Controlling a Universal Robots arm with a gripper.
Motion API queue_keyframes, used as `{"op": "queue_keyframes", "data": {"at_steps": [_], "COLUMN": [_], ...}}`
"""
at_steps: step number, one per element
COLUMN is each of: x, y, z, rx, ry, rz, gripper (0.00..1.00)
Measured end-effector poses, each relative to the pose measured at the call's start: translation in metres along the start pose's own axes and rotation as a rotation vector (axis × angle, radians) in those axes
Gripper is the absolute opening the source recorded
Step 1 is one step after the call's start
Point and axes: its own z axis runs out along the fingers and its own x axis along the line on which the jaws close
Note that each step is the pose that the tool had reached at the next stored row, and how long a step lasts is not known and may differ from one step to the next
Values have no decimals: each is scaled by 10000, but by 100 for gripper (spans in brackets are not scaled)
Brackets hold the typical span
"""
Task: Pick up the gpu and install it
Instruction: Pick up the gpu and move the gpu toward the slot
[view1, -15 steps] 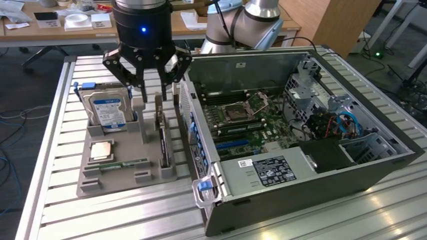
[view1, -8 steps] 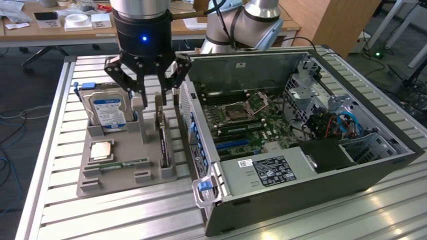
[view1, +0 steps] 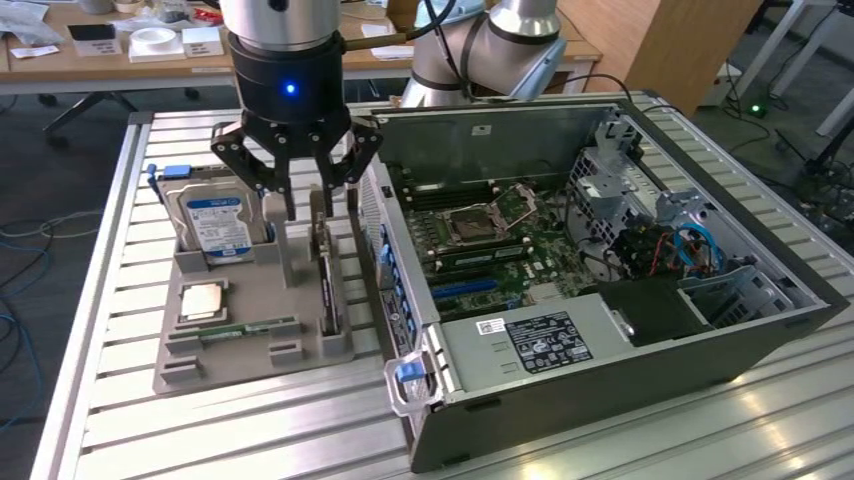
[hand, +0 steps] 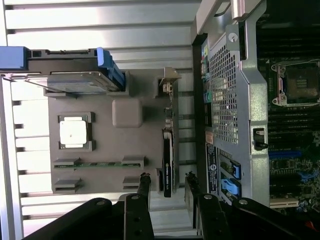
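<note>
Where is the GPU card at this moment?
The thin black GPU card stands on edge in the grey plastic holder tray, at the exterior view's right of the silver hard drive with a blue label, beside the open computer case.

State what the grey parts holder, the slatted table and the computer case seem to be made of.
Parts holder: matt grey, seemingly plastic; uniform dull surface with moulded slots.
Table: likely aluminium; pale metallic sheen, long grooved slats.
Computer case: apparently sheet metal, dark outside; thin folded walls, one of them perforated.
</note>
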Motion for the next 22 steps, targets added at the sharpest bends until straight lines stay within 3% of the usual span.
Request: {"op": "queue_keyframes", "data": {"at_steps": [10,22], "x": [0,3], "y": [0,-7], "z": [7,147], "rx": [-4,-2], "ry": [-4,-2], "rz": [-1,-1], "gripper": [42,42]}}
